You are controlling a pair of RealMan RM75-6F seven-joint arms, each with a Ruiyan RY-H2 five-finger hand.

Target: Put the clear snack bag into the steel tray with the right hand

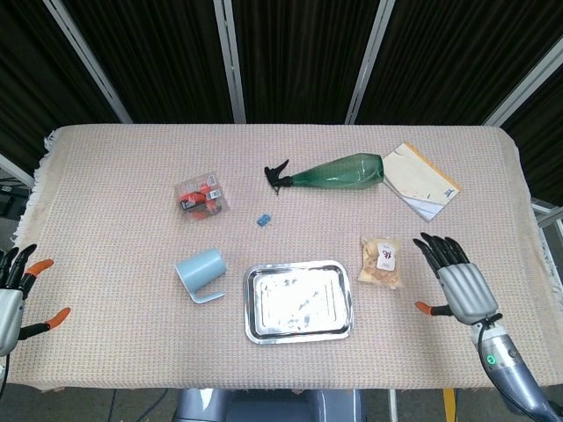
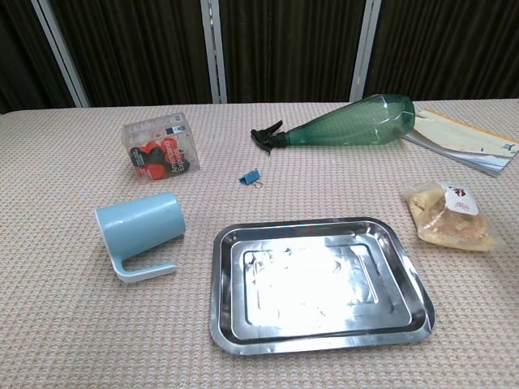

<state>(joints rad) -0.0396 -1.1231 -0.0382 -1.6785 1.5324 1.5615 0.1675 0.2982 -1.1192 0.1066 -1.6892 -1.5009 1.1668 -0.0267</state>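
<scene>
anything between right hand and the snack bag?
Nothing: the head view shows only bare tablecloth between the open right hand and the clear snack bag.

Print is present on three items, none of it legible. The clear snack bag (image 2: 448,215) carries a white rectangular sticker with red marks near its top, too small to read; the clear plastic box (image 2: 157,150) of red and black pieces bears a printed label strip on its front face with white lettering on red that cannot be made out. The booklet (image 2: 467,141) at the far right of the surface shows a small dark emblem at its corner, also unreadable.
</scene>
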